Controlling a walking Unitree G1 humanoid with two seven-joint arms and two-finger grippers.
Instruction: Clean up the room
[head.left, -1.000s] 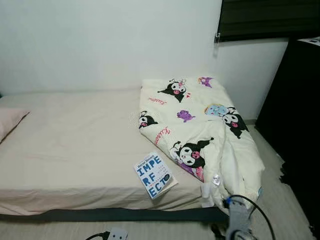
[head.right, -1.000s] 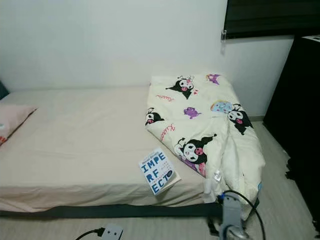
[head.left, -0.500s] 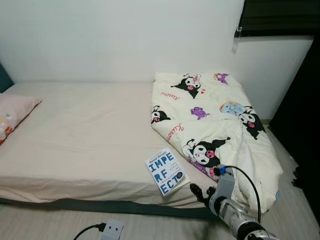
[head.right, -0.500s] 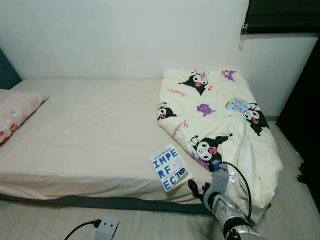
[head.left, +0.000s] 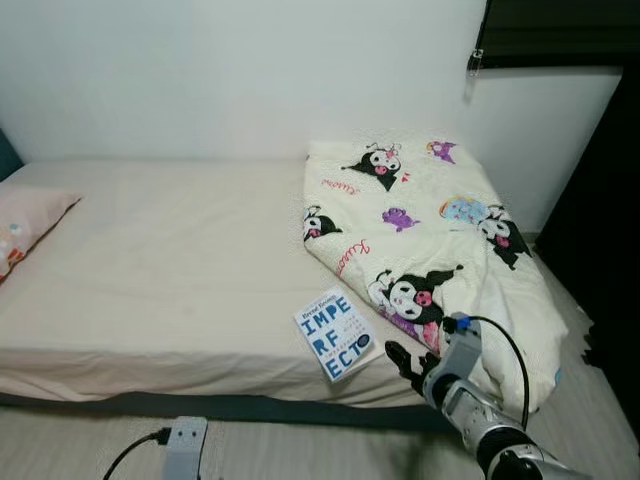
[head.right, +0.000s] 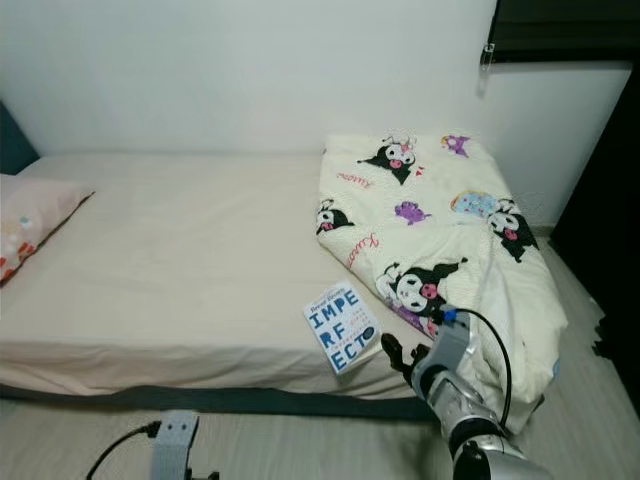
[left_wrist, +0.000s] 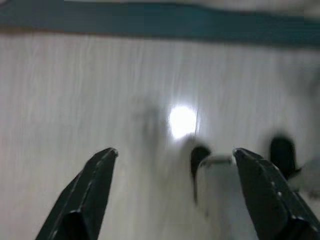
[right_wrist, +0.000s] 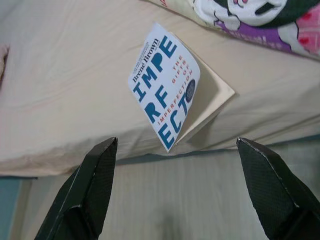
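1. The book (head.left: 337, 335) is located on the bed (head.left: 170, 270), at the near edge of the mattress. One corner overhangs the edge, as seen in the right wrist view, and the cover is slightly lifted. The book lies just beside the folded quilt (head.left: 420, 230), which covers the right end of the bed.
2. The right pincer (right_wrist: 175, 195) is held low in front of the mattress edge, near the book but apart from it. Its two fingers are spread wide, with nothing between them.
3. The step in hand is judged to be the approach to the book, as the loose item to be cleared from the bed.
4. For the next move, the right pincer would need to be raised and advanced so that the overhanging corner passes between the fingers before closure. Care is required that the sheet is not pinched with the book.
5. The left pincer (left_wrist: 175, 195) is pointed at the pale floor (left_wrist: 75, 90), fingers apart and empty.
6. The pillow (head.left: 25, 220) is cut off at the left edge of the head views.
7. The left wrist view is blurred; a pale object with dark parts near one finger cannot be identified. The dark furniture on the right cannot be made out.
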